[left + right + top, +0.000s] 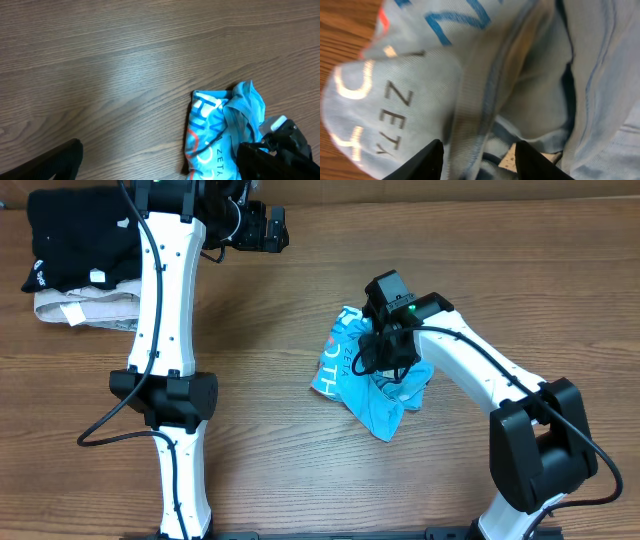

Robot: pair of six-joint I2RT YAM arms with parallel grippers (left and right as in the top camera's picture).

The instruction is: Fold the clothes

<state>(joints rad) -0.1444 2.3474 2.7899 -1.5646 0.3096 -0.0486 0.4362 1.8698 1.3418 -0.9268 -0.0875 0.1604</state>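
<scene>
Currently I count one sky-blue T-shirt (345, 380), crumpled in a heap on the counter (300, 480), with white lettering and a red mark showing. One black folded garment (75, 235) lies on one beige folded garment (85, 308) at the far corner. The left tool (278, 228) has its fingers wide apart and empty. The right tool (388, 352) is down on the T-shirt with cloth between half-spread fingers; I cannot tell if it is clamped.

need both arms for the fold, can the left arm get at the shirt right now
Probably yes: bare table lies between the open left gripper and the shirt; the right gripper sits only on its middle.
</scene>
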